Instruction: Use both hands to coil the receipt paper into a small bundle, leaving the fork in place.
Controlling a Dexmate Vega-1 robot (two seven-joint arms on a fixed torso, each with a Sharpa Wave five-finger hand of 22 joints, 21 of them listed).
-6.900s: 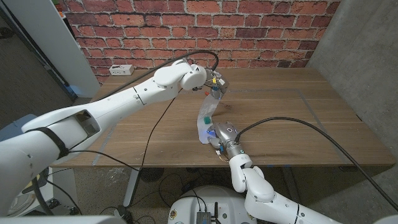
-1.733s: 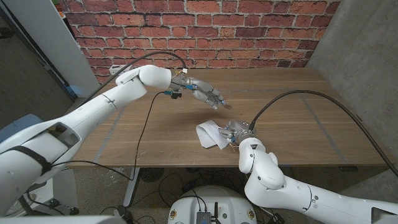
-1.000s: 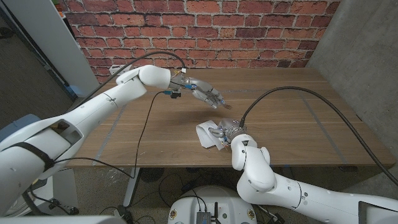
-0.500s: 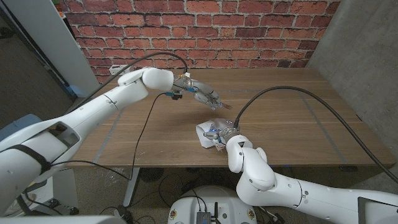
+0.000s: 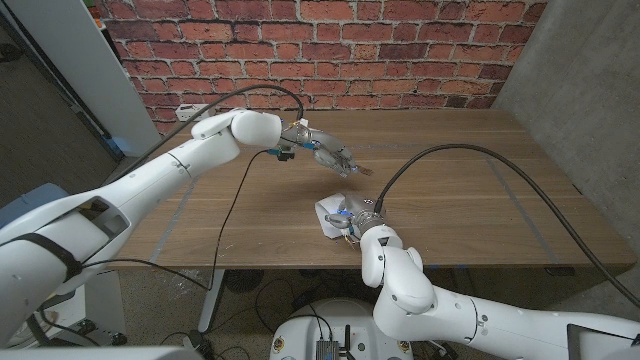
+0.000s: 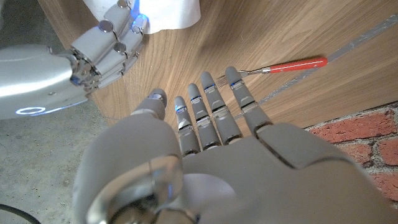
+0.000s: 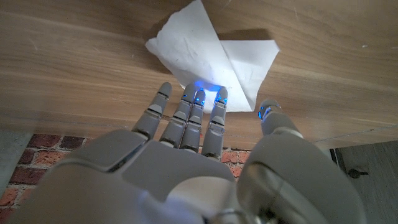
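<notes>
- Red brick wall (image 5: 400, 50) stood behind a brown wooden table (image 5: 500, 190) with long grain lines in it.
- About seven seconds before, both hands held the receipt paper (image 5: 330, 212) stretched long between them, the left hand lifting one end high.
- By this moment the paper lay folded on the table, near the edge at 6 o'clock.
- That means the long strip had become a smaller heap, so I think the job was well along, but it looked loose and floppy, not a tight bundle yet.
- The left hand (image 5: 328, 154) had let go and hung over the table at about 12 o'clock from the paper, fingers straight, a little apart, holding nothing.
- The right hand (image 5: 352, 217) was already at the paper and had shifted only a little over the last two seconds, its fingertips (image 7: 196, 99) at the paper's edge.
- Its fingers were stretched out close together, not curled around anything.
- The paper was white, thin and flat, folded over itself into pointed flaps with soft creases.
- The fork (image 6: 283, 66) had a smooth red handle and shiny metal prongs, and lay just past the left fingertips, away from the paper.
- Both hands were made of grey hard parts with small blue lights.
</notes>
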